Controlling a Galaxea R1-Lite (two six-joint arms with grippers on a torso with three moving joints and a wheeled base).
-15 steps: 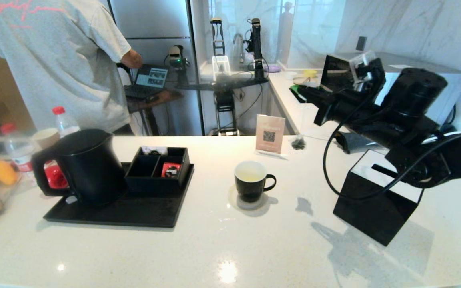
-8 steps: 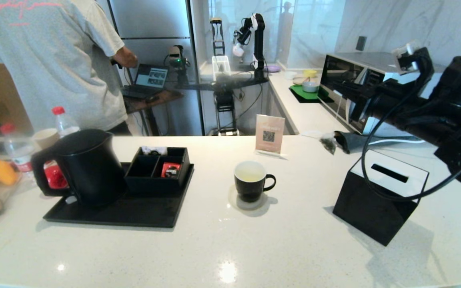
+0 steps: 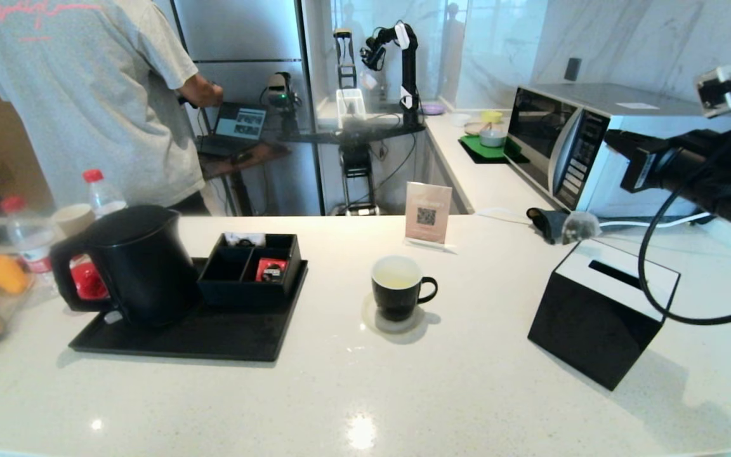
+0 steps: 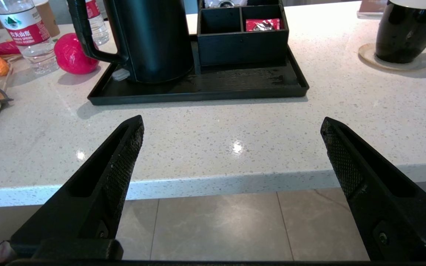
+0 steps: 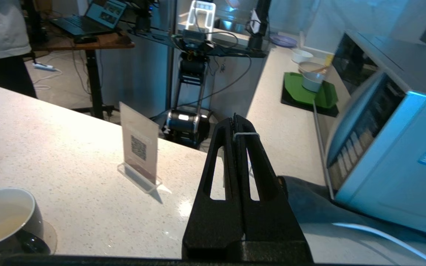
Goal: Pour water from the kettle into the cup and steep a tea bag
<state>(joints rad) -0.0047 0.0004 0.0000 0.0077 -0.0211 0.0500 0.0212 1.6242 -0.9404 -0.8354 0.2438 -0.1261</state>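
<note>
The black kettle (image 3: 131,263) stands on a black tray (image 3: 213,339) at the left. The cup (image 3: 397,285) sits on a coaster mid-counter, holding faintly yellowish water (image 3: 396,274). My right gripper (image 3: 613,136) is raised at the far right in front of the microwave. It is shut (image 5: 235,119), with the thin white string (image 5: 246,133) looped over one finger. The tea bag (image 3: 580,225) dangles below it, just above the back edge of a black box. My left gripper (image 4: 231,122) is open and empty, low in front of the counter's near edge.
The black box (image 3: 594,324) has a white slotted top. Behind it are a microwave (image 3: 594,146) and a dark cloth (image 3: 546,222). A QR sign (image 3: 428,212) stands behind the cup. A compartment box (image 3: 251,273) holds a red packet. Bottles and a person are at the left.
My right arm has swung to the right and pulled back, carrying the hanging tea bag from beside the QR sign to over the black box. The left gripper has stayed put.
</note>
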